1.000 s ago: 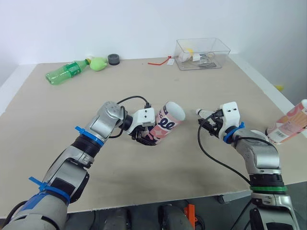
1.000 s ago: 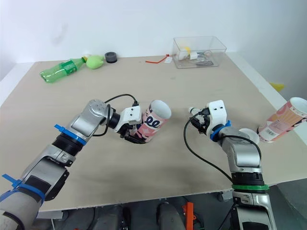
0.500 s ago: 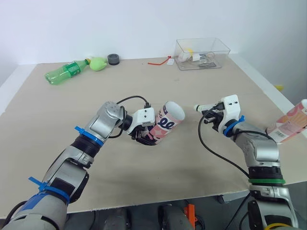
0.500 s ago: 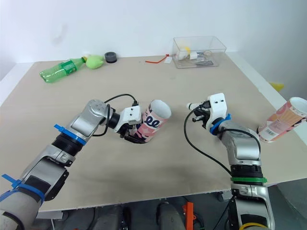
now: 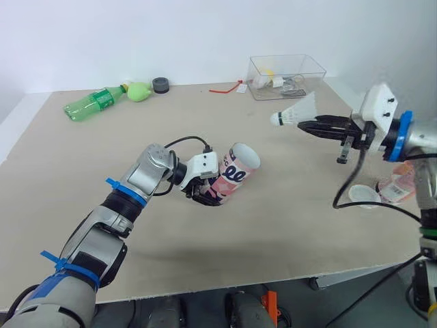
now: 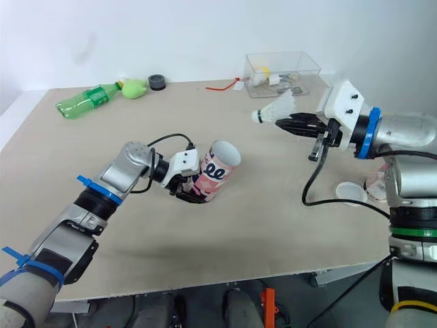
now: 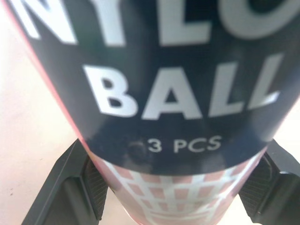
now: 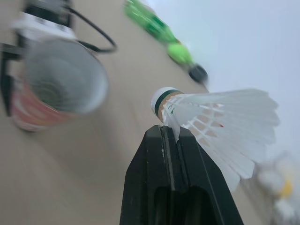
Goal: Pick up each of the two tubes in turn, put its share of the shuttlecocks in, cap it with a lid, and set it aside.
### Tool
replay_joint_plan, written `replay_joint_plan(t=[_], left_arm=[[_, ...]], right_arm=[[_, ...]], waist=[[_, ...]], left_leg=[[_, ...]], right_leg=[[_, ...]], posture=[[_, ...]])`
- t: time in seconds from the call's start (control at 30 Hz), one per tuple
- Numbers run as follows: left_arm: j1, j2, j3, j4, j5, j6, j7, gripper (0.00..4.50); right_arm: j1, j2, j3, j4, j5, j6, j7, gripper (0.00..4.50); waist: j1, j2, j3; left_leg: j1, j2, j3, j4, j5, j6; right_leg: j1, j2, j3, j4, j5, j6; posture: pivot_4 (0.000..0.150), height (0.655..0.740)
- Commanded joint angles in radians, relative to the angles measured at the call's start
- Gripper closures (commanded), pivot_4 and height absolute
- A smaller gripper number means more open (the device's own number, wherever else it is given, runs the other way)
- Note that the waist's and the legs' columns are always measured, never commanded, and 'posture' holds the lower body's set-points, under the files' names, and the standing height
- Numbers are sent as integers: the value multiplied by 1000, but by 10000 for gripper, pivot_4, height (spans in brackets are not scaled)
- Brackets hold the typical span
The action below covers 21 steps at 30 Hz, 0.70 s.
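My left gripper (image 5: pixel 207 193) is shut on a pink and navy shuttlecock tube (image 5: pixel 234 179), held tilted near the table's middle with its open mouth facing up and right. In the left wrist view the tube (image 7: pixel 164 93) reads "BALL 3 PCS" between the fingers (image 7: pixel 65 187). My right gripper (image 5: pixel 308 125) is raised at the right and shut on a white shuttlecock (image 5: pixel 295 113), cork pointing left. The right wrist view has the shuttlecock (image 8: pixel 215 119) pinched and the tube's open mouth (image 8: pixel 63 84) beyond. A second tube (image 5: pixel 408 183) lies at the right edge beside a white lid (image 5: pixel 364 195).
A clear plastic box (image 5: pixel 287 75) with small items stands at the back right. A green bottle (image 5: pixel 92 103), a green object (image 5: pixel 140 90) and a dark cap (image 5: pixel 162 84) lie at the back left. A red strip (image 5: pixel 227 88) lies near the box.
My right arm has lifted up and to the right, carrying the shuttlecock well above the table. The left gripper and its tube have stayed in place.
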Motion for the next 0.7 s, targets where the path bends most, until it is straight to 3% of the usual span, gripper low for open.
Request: replay_joint_plan(t=[0.03, 0.7], left_arm=[[-27, 6, 18, 2, -2, -11, -4, 14919], [-16, 11, 15, -32, -2, 5, 0, 14919]], right_arm=[[-32, -2, 41, -50, 4, -61, 73, 44439], [-53, 126, 187, -72, -52, -172, 119, 44439]], waist=[[0, 0, 0], [1, 0, 0]], left_leg=[[0, 0, 0, 0, 0, 0], [-1, 0, 0, 0, 0, 0]], right_leg=[[0, 0, 0, 0, 0, 0], [-1, -1, -1, 0, 0, 0]], posture=[[1500, 7400], [1500, 7400]])
